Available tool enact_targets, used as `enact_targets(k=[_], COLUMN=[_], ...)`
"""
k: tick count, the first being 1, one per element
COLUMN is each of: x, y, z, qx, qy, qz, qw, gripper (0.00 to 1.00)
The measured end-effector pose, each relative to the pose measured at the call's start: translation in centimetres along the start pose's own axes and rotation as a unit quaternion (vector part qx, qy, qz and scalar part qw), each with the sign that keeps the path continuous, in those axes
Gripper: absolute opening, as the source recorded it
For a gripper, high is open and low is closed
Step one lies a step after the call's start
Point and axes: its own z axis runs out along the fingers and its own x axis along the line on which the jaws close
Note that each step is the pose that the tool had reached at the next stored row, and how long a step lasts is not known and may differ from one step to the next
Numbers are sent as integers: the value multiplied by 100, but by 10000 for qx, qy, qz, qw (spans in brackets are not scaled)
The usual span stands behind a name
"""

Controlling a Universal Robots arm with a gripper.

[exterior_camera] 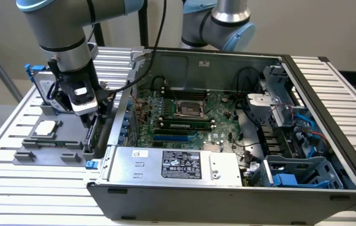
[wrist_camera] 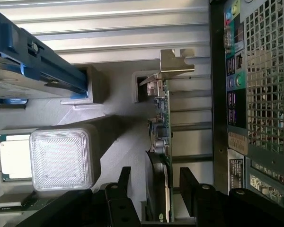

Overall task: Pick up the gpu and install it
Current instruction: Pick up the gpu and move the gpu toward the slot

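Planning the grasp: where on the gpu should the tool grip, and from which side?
Probably its upper long edge, clear of the silver bracket, from above: the gpu stands on edge in the grey holder, so the open tool can pinch its two flat faces.

I see the gpu (wrist_camera: 162,125) standing on its long edge in the grey holder (wrist_camera: 118,142), just beside the computer case's (wrist_camera: 218,94) outer wall. It is a thin dark green board with a black block on one face and a silver bracket at the end away from the gripper (wrist_camera: 156,172). The card sits between the spread fingers, with a gap on each side.
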Motion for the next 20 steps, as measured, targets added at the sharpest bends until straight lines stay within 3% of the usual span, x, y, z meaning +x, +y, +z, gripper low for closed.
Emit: enact_targets(k=[4,7,19,20], x=[-7,-19,-33,-33], y=[-11,-21,-68,-68], z=[1,2,0,1], qx=[1,0,1,1], qy=[3,3,11,11], qz=[0,0,0,0], qw=[10000,10000,10000,10000], gripper=[51,38,36,29])
